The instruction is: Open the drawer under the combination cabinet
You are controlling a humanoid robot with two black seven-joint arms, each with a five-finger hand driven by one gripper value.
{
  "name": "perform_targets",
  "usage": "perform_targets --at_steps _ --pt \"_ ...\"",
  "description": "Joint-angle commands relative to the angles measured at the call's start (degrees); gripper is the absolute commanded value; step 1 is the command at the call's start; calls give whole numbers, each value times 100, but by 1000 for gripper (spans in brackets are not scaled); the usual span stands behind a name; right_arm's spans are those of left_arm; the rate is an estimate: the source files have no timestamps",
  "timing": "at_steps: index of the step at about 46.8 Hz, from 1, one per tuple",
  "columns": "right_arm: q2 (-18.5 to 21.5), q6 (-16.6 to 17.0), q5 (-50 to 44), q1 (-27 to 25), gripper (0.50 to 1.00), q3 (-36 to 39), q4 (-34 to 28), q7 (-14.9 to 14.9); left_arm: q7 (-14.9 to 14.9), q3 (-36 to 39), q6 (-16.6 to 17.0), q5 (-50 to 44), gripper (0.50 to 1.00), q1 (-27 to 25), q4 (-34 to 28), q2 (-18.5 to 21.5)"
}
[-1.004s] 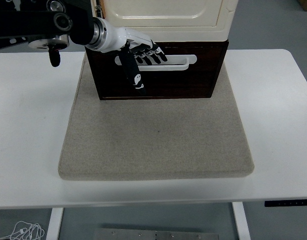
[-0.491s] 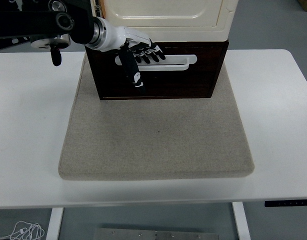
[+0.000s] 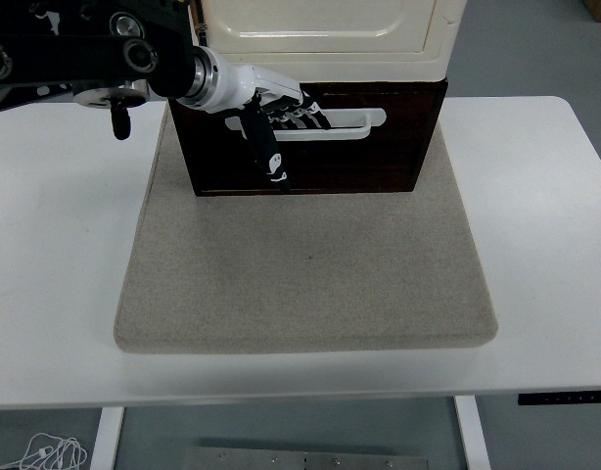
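Note:
A cream cabinet (image 3: 325,39) stands on a dark brown drawer (image 3: 379,162) at the back of the table. The drawer front is flush with its frame and carries a white bar handle (image 3: 354,122). My left hand (image 3: 284,122) reaches in from the upper left. Its fingers (image 3: 302,110) are curled over the left part of the handle from above, and the black thumb (image 3: 268,157) points down across the drawer front. The right arm does not show.
The cabinet stands on the far edge of a beige felt mat (image 3: 310,274) on the white table (image 3: 56,245). A cable lies on the floor at the lower left (image 3: 51,455).
My left arm has shifted slightly right and the fingers have hooked further over the handle. The drawer has not moved.

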Motion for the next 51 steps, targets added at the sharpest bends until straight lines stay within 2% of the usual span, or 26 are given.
perform_targets --at_steps 1,27,51 --pt "0 -1 -1 0 928 0 -5 0 -4 -1 -68 -10 1000 -16 3 0" --pt "0 -1 -1 0 928 0 4 0 -13 -247 -665 -10 1000 -34 -14 9" --pt "0 7 -1 0 926 0 -5 0 -13 -484 -1448 -18 1000 -51 -14 97"
